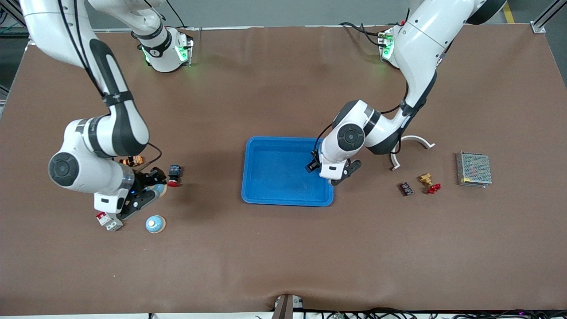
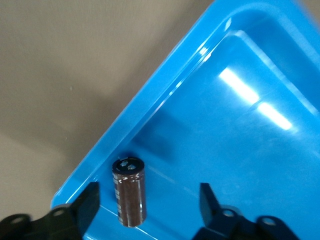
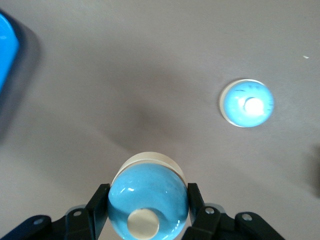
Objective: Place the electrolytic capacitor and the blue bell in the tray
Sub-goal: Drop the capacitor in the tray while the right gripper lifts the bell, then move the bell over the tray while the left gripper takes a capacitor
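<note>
The blue tray point(image 1: 266, 195) lies mid-table. My left gripper point(image 1: 331, 174) hangs open over the tray's corner toward the left arm's end. In the left wrist view the dark brown electrolytic capacitor point(image 2: 129, 192) is inside the tray point(image 2: 240, 130), between the open fingers of the left gripper point(image 2: 149, 196) and touching neither. My right gripper point(image 1: 153, 189) is shut on a blue bell point(image 3: 147, 197) toward the right arm's end of the table; both fingers point(image 3: 99, 202) press its sides. A second blue bell point(image 1: 155, 223) point(image 3: 247, 103) sits on the table nearer the front camera.
Near the right gripper lie a red-and-white part point(image 1: 105, 218), an orange part point(image 1: 133, 160) and a dark button with a red cap point(image 1: 174, 173). Toward the left arm's end lie a white curved piece point(image 1: 414, 141), a metal mesh box point(image 1: 474, 168) and small parts point(image 1: 405, 188), point(image 1: 429, 182).
</note>
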Controlling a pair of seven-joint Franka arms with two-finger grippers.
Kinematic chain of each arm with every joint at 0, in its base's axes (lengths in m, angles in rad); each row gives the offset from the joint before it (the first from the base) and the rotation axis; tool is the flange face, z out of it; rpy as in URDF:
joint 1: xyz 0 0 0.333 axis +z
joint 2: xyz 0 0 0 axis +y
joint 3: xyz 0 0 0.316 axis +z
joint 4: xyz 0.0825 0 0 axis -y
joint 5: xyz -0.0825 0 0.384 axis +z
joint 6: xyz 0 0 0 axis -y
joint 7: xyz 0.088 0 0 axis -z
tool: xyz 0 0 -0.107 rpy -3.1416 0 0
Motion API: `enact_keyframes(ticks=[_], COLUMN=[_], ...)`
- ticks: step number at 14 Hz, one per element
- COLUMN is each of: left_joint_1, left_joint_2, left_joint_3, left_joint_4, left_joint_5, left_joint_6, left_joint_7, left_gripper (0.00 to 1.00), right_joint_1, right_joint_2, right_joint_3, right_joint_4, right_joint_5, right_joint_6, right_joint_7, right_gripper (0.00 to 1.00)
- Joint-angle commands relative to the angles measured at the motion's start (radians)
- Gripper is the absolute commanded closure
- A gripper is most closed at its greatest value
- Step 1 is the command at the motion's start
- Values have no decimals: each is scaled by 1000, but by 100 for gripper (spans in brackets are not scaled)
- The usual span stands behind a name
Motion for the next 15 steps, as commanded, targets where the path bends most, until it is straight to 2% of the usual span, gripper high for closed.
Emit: enact_keyframes(ticks=[1,5,8,10,15], left_joint_1=[19,158,266,312,442], left_joint_2=[-55,-121,-134,-126,-72], left_joint_3=[5,5,3,6,5], left_joint_4=[88,110,105,102,52], left_joint_5=[24,24,24,35,171], left_joint_6=[-162,-288,-301,-299,-218], left_joint_7=[12,267,387,401,398], left_gripper=[0,0,0,0,13], right_joint_1=[71,186,282,328,402], right_joint_2=[-38,-45,-41,-36,-25], right_joint_3=[-5,-4,-5,-5,-7], right_joint_4=[-6,-3,13,16,13], right_joint_5=[7,8,8,8,8], right_joint_6=[-35,-29,-14,18,60], right_joint_7=[166,411,611,707,838], right_gripper=[50,50,50,50,50])
